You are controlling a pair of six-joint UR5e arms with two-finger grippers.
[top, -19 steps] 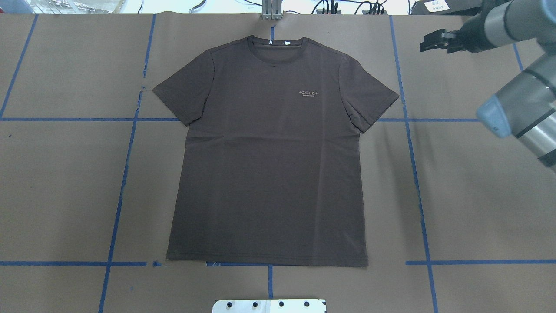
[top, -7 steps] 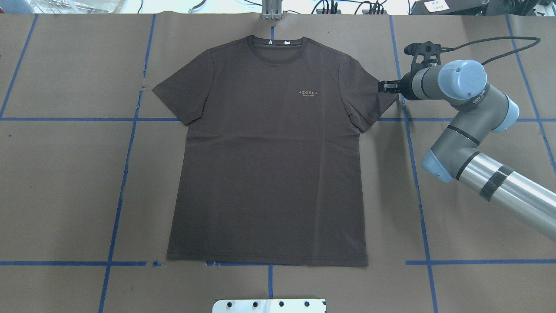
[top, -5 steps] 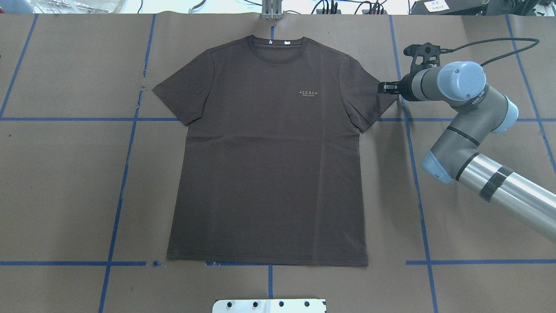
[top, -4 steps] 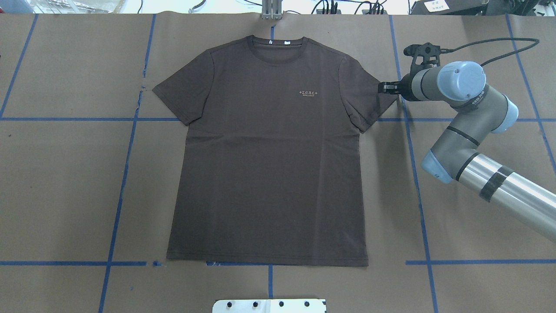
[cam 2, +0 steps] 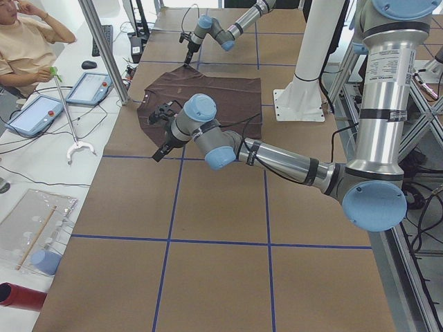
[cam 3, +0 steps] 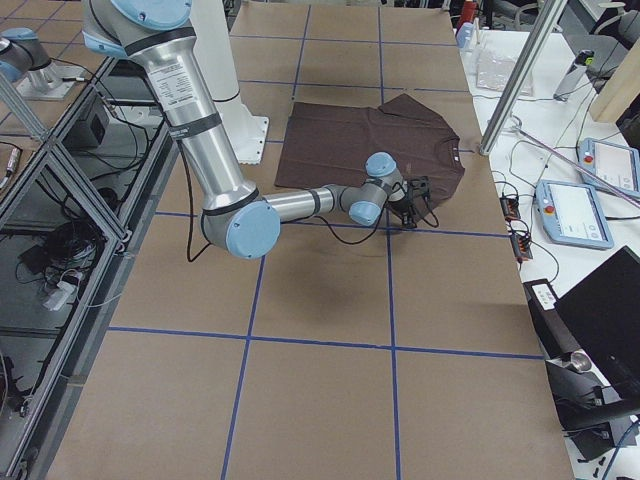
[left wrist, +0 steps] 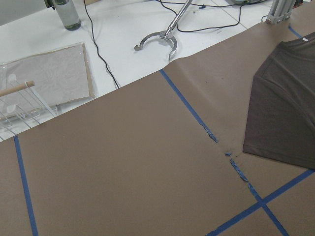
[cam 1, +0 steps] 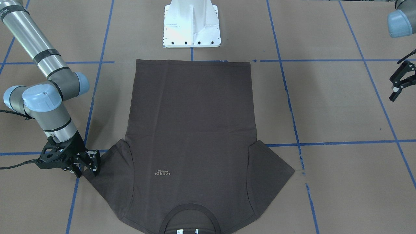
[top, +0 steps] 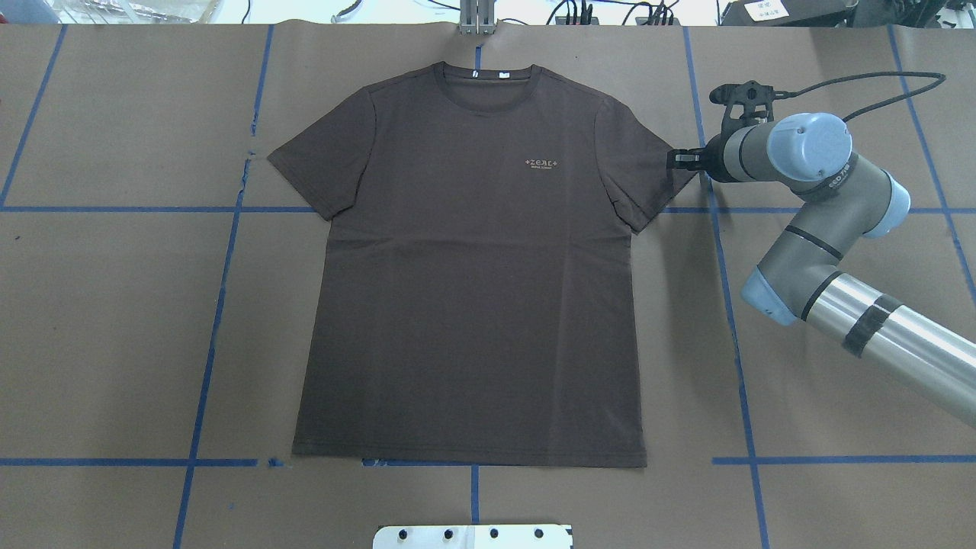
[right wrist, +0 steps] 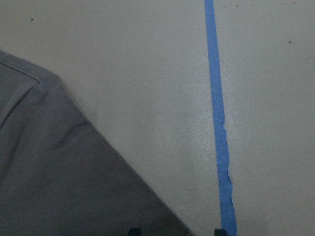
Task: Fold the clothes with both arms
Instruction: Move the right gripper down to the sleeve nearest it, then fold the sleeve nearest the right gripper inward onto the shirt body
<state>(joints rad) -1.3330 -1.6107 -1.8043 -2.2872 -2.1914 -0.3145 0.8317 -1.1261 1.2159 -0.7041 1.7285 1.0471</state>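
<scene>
Has the T-shirt (top: 473, 290) flat at mid-table, logo up, long axis running from the robot's edge to the far edge, collar by the far edge, hem toward the white base (cam 1: 191, 26). Has the right gripper (cam 1: 87, 169), jaws apart, astride the sleeve tip on that side. Holds the left gripper (cam 1: 397, 85), fingers spread, near the left edge, well apart from the cloth. Leaves bare brown paper (top: 114, 335) wide on both sides.

The T-shirt (cam 1: 190, 123) has its collar (cam 1: 190, 208) cut off by the front-facing view's bottom edge
</scene>
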